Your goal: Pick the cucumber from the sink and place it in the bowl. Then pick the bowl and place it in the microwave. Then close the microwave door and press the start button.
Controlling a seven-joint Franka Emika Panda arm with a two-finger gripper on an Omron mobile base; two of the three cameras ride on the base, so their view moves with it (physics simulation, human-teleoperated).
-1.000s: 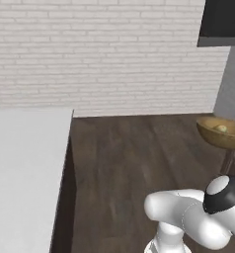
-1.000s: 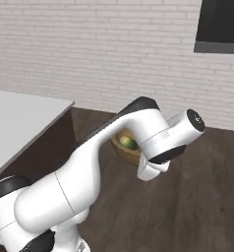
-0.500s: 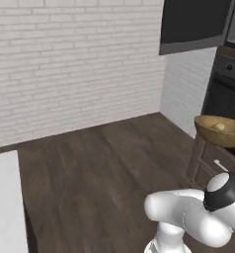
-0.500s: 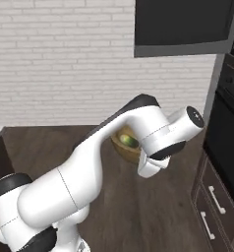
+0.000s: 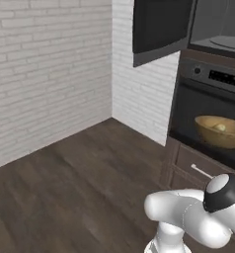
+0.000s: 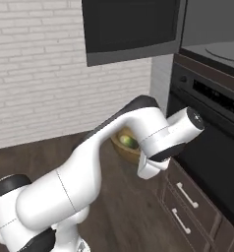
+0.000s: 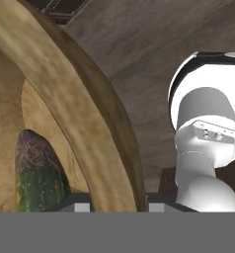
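The end effector (image 7: 118, 200) is closed on the rim of the bowl (image 5: 219, 131): in the hand view its two fingertips (image 7: 79, 201) sit on either side of the thick wooden rim, mostly cut off by the picture's bottom edge. In the left base view the bowl hangs in the air in front of the lower oven (image 5: 208, 116), and the hand holding it lies beyond the right edge. In the right base view the arm covers most of the bowl (image 6: 125, 147), leaving a slice of rim and inside showing under the forearm.

The cucumber (image 7: 39, 174) lies inside the bowl. Up close it looks dark green and mottled with a brownish tip, its lower end cut off; in the left base view it is a pale yellowish lump (image 5: 219, 127) against the far wall of the bowl, and in the right base view a small green piece (image 6: 129, 141).

The microwave (image 6: 213, 34) stands above the oven, its cavity open with a round plate (image 6: 226, 50) partly cut off at the frame edge. Its door (image 5: 161, 28) stands swung out to the left, the black glass dark and featureless. Below the oven, drawers (image 6: 185, 204) with bar handles are half hidden by the arm.
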